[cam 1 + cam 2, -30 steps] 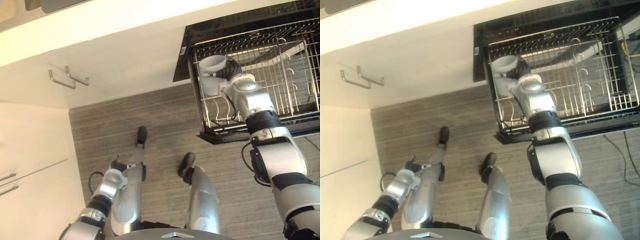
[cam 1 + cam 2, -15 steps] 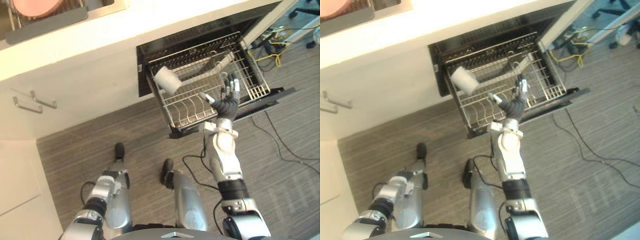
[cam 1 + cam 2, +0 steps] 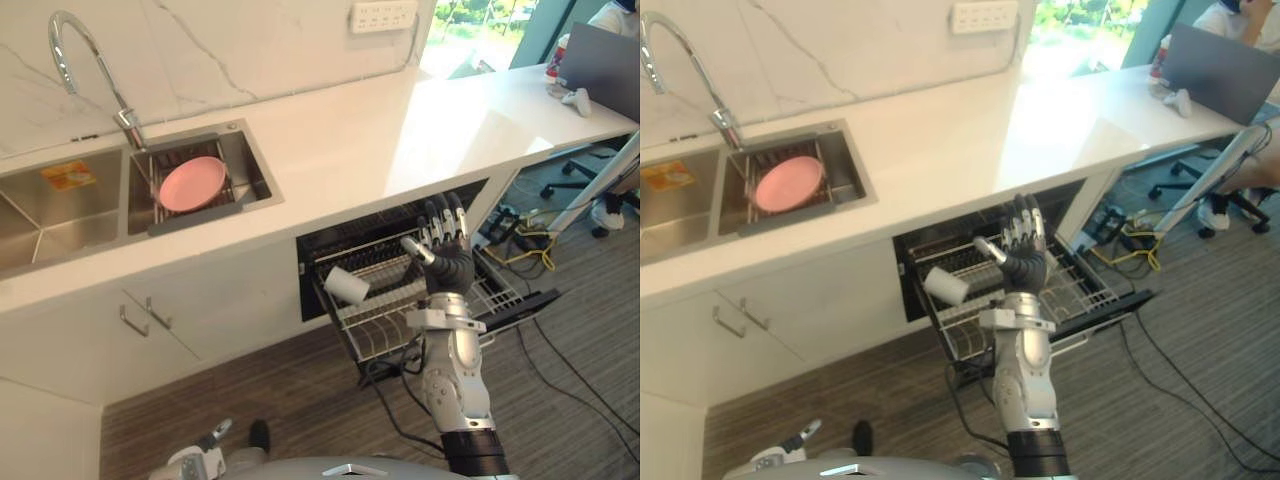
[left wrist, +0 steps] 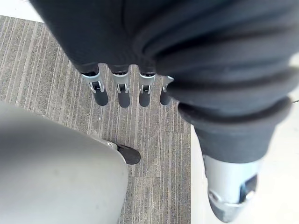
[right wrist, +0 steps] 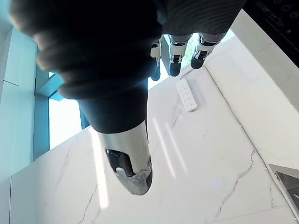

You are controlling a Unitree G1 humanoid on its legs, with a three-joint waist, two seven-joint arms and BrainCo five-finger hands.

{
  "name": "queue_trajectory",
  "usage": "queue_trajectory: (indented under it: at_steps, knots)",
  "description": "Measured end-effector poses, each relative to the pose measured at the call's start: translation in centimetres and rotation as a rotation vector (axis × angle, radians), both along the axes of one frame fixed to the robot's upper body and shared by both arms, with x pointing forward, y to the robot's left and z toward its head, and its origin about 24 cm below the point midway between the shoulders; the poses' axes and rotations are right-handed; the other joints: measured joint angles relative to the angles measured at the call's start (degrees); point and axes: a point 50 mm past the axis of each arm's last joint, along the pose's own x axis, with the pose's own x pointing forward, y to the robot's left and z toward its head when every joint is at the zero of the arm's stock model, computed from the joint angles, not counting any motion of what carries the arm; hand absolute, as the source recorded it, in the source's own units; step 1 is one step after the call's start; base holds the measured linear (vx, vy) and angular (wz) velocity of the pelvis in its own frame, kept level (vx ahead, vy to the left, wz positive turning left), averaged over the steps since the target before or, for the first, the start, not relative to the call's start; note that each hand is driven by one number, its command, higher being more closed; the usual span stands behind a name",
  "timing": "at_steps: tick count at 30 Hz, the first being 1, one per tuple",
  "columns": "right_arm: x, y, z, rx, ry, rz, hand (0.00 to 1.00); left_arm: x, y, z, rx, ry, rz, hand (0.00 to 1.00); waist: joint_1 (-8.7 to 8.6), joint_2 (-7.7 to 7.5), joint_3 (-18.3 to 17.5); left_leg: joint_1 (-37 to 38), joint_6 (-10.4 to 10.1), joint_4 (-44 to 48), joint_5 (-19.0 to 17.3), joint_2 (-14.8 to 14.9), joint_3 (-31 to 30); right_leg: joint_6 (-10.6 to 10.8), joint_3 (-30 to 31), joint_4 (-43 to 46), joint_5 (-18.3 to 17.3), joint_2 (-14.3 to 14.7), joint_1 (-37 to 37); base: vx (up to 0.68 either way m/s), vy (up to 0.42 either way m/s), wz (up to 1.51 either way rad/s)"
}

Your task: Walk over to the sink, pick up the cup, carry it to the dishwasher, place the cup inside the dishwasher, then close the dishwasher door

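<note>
Fingers of left hand hang straight, empty. Cup lies on its side at the left end of the dishwasher rack; likely light, rigid, smooth: grasp round the body. Right hand, fingers spread, is raised to its right, apart, empty.

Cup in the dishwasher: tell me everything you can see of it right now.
The pale grey cylindrical cup looks plain and matte, with no handle showing. It lies tipped on its side on the silver wire rack pulled out of the open dishwasher, at the rack's left end. Only the rack's wires touch it. The right hand is raised beside it with straight fingers, clearly apart from it. Which end is the mouth cannot be told.
</note>
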Motion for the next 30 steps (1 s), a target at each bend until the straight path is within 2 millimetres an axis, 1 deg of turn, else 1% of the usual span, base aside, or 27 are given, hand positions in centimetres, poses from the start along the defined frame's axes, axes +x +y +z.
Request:
queue_trajectory:
  at_steps: [5,8,10,12,14,16,18,19,20,21,22,23,24,25,26,27,28,29,30]
  knots:
    - [0.0,0.0,0.0,0.0,0.001,0.0,0.0,0.0,0.0,0.0,0.0,0.0,0.004,0.0,-0.12,0.0,0.0,0.1,0.0,0.1,0.0,0.0,0.2,0.0,0.2,0.0,0.0,-0.1,0.0,0.0,0.0,-0.02]
    - [-0.3,-0.2,-0.7,0.002,0.037,0.0,0.0,-0.4,0.3,0.0,-0.01,-0.001,0.013,0.0,-0.22,0.1,-0.1,0.2,0.0,0.0,-0.3,0.4,1.4,0.0,1.3,-0.7,0.4,0.0,-0.2,-0.01,0.0,-0.18]
    - [-0.7,-0.6,-1.6,0.031,0.088,0.0,0.0,-0.4,0.5,0.0,0.01,0.004,-0.031,0.0,-0.54,0.31,-0.2,-0.1,0.2,-0.1,-0.8,0.4,1.7,0.0,1.5,-1.3,0.6,0.1,-0.1,-0.02,0.0,-0.1]
    - [-1.3,-1.9,-2.6,0.055,0.149,-0.037,0.0,-0.4,0.5,0.0,0.017,0.004,-0.077,0.0,-1.07,0.5,-0.3,-0.2,0.4,-0.1,-1.1,0.2,2.0,0.1,1.7,-1.8,0.7,0.2,-0.1,0.02,-0.004,-0.05]
    - [-1.5,-2.6,-2.9,0.056,0.183,-0.061,0.0,-0.6,0.5,-0.1,0.013,0.014,-0.073,0.0,-1.41,0.51,-0.3,-0.2,0.2,-0.1,-1.1,0.0,2.1,0.2,1.6,-2.1,0.7,0.1,0.0,0.04,-0.004,0.0]
    - [-1.5,-3.0,-2.6,0.049,0.192,-0.062,0.0,-0.8,0.6,-0.1,0.015,0.019,-0.069,0.0,-1.39,0.54,-0.4,-0.5,0.2,0.0,-1.1,-0.2,2.0,0.4,1.5,-2.2,0.8,0.0,0.0,0.06,-0.006,0.06]
    - [-1.5,-2.7,-0.8,0.031,0.133,-0.022,0.0,-1.0,0.9,-0.2,0.016,0.027,-0.024,0.0,-0.89,0.42,-0.5,-1.6,0.5,1.3,-1.4,-0.8,1.1,0.7,0.4,-2.1,0.6,-0.4,0.0,0.06,0.001,0.24]
    - [-1.5,-2.5,-0.2,0.032,0.11,-0.01,0.0,-1.1,1.0,-0.2,0.011,0.029,0.004,0.0,-0.76,0.26,-0.4,-2.4,0.9,2.8,-1.9,-1.1,1.0,0.8,-0.2,-2.0,0.4,-0.8,0.1,0.07,0.015,0.42]
    - [-1.2,-2.2,0.6,0.042,0.071,0.016,0.0,-1.5,1.3,-0.2,-0.007,0.037,0.085,0.0,-0.32,-0.25,-0.1,-4.1,2.3,6.9,-2.9,-1.8,1.1,0.9,-1.2,-1.9,0.4,-1.4,0.9,0.05,0.022,0.64]
    - [-0.8,-1.9,1.5,0.044,0.031,0.028,0.0,-2.3,1.6,-0.4,-0.016,0.058,0.158,0.0,-0.21,-0.64,0.3,-5.8,3.4,11.0,-3.7,-2.4,1.6,0.9,-2.7,-2.3,0.3,-1.9,2.6,0.05,0.02,0.78]
    - [-0.7,-1.8,1.8,0.044,0.012,0.03,0.0,-2.8,1.8,-0.5,-0.018,0.073,0.182,0.0,-0.27,-0.76,0.5,-6.3,3.6,12.4,-3.8,-2.6,2.1,0.9,-3.6,-2.8,0.3,-2.0,4.0,0.0,0.015,0.97]
    - [-0.4,-1.7,2.5,0.039,-0.024,0.029,0.0,-4.2,1.9,-0.6,-0.019,0.103,0.212,0.0,-0.04,-0.76,0.8,-6.2,3.8,13.6,-3.8,-2.8,3.9,0.9,-5.1,-4.1,0.3,-2.0,6.6,-0.02,0.029,1.02]
    - [0.0,-1.6,3.3,0.037,-0.062,0.031,0.0,-5.8,1.8,-0.7,-0.026,0.142,0.237,0.0,0.39,-0.62,1.0,-5.9,4.3,12.8,-3.4,-2.9,5.1,0.9,-7.0,-5.1,0.1,-1.9,8.4,-0.05,0.03,0.95]
    - [0.1,-1.6,3.7,0.033,-0.077,0.03,0.0,-6.5,1.5,-0.8,-0.04,0.163,0.263,0.0,0.58,-0.48,1.1,-5.8,4.8,11.5,-3.0,-3.1,5.3,0.8,-8.2,-5.2,0.0,-1.9,8.8,-0.12,0.043,0.8]
    - [0.3,-1.8,4.2,0.024,-0.099,0.025,0.0,-7.5,1.0,-1.0,-0.067,0.196,0.303,0.0,0.83,-0.47,1.3,-5.8,5.7,10.9,-4.9,-2.8,6.6,0.8,-10.0,-5.4,0.0,-2.0,9.3,-0.13,0.033,0.66]
    - [0.4,-2.1,4.6,0.02,-0.111,0.015,0.0,-8.7,0.5,-1.1,-0.091,0.236,0.353,0.0,1.12,-0.28,1.5,-6.6,5.8,12.7,-5.5,-1.9,8.5,1.0,-11.5,-5.3,0.1,-2.7,9.9,-0.12,0.056,0.7]
    - [0.5,-2.2,4.9,0.003,-0.12,0.016,0.0,-11.0,-0.3,-1.2,-0.132,0.305,0.419,0.0,1.57,-0.53,1.5,-8.3,5.6,15.6,-5.9,-0.1,9.0,1.2,-12.4,-5.1,0.1,-4.6,10.1,-0.06,0.057,0.48]
    - [0.6,-2.2,5.1,-0.004,-0.126,0.02,0.0,-11.8,-0.6,-1.2,-0.144,0.328,0.438,0.0,1.53,-0.55,1.5,-9.1,5.1,16.7,-6.1,0.8,9.0,1.7,-12.4,-5.1,0.3,-5.6,10.0,-0.04,0.113,0.29]
    - [0.7,-2.2,5.3,-0.015,-0.132,0.027,0.0,-12.9,-1.4,-1.2,-0.165,0.356,0.469,0.0,1.36,-0.43,1.5,-10.1,4.2,18.3,-6.3,3.0,9.1,3.0,-12.0,-5.5,0.6,-7.0,9.9,0.0,0.191,0.06]
